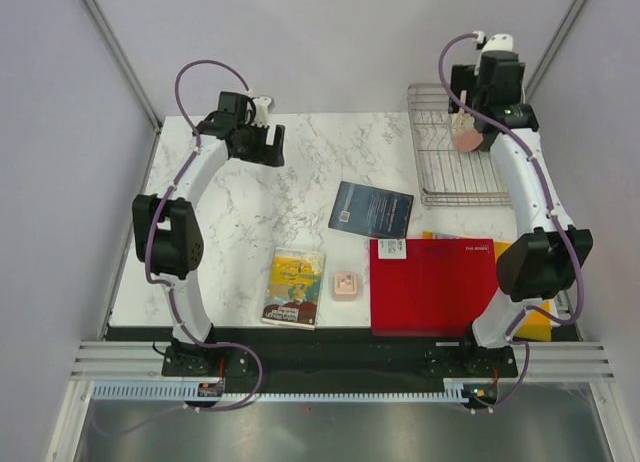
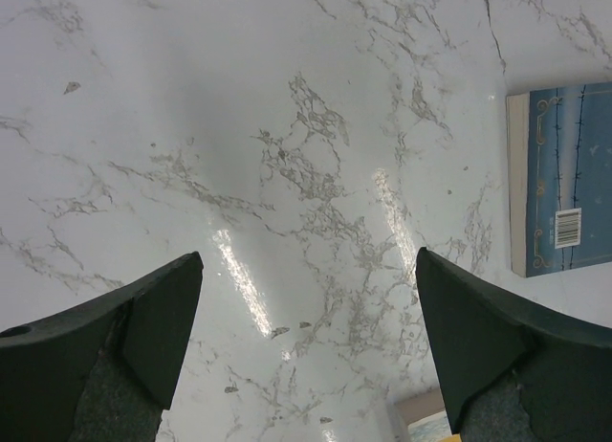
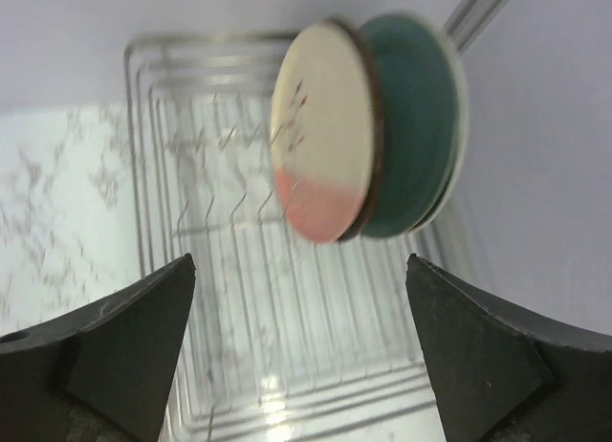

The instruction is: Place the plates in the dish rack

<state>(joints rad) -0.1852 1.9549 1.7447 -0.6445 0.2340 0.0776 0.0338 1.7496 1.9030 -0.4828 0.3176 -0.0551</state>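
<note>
The dish rack [image 3: 239, 298] is a silver wire rack at the table's back right [image 1: 440, 172]. Two plates stand on edge in it. A cream-and-pink plate [image 3: 325, 145] leans against a dark teal plate [image 3: 416, 126] behind it, and both look blurred. In the top view only the cream-and-pink plate [image 1: 465, 138] shows under the arm. My right gripper [image 3: 301, 337] hangs open above the rack [image 1: 476, 112], just short of the plates, with nothing between its fingers. My left gripper [image 2: 309, 337] is open over bare marble at the back left [image 1: 262, 142].
A dark blue book [image 1: 372, 210] [image 2: 566, 179] lies mid-table. Along the near edge are a yellow book [image 1: 295, 287], a small pink object [image 1: 345, 284] and a red flat mat [image 1: 435, 287] over something orange [image 1: 538, 317]. Walls close in on both sides.
</note>
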